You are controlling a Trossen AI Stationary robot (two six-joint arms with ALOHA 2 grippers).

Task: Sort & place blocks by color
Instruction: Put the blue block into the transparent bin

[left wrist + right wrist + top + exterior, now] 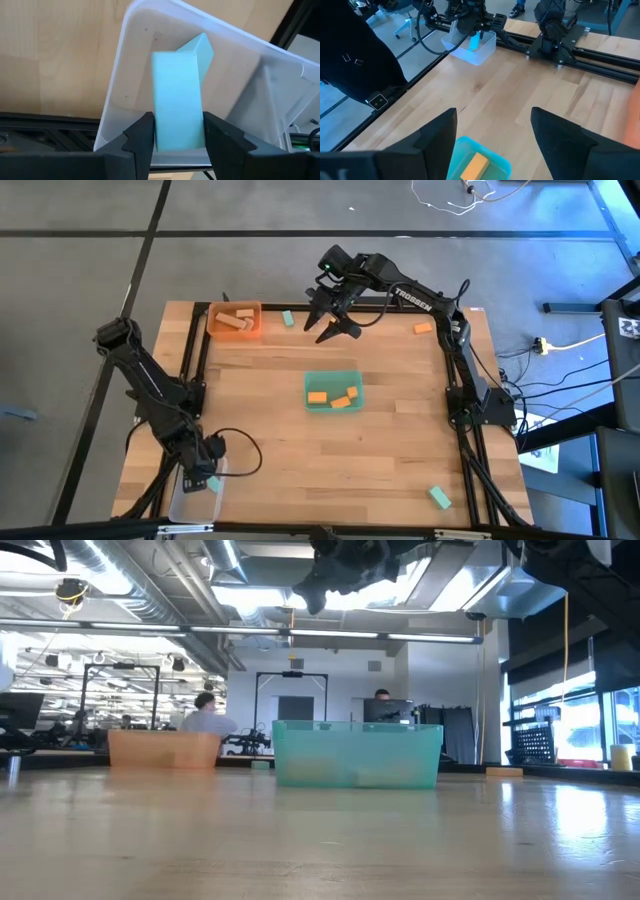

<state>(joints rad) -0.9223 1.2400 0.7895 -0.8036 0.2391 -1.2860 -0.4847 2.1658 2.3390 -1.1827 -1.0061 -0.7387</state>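
Landmark: the green tray (332, 392) at mid-table.

High view: nearest the lens, the right gripper (330, 315) hangs raised beyond the green tray, fingers spread, holding nothing. Three orange blocks (330, 398) lie in that tray; wood blocks (232, 321) fill the orange tray (235, 308) to its far left. The left gripper (205, 472) is over the clear tray (190, 495), near-left of the green tray.

Left wrist view: its fingers (140, 137) pinch a mint block (177, 97) over the clear tray.

Right wrist view: spread fingers (437, 132) hover above the green tray.
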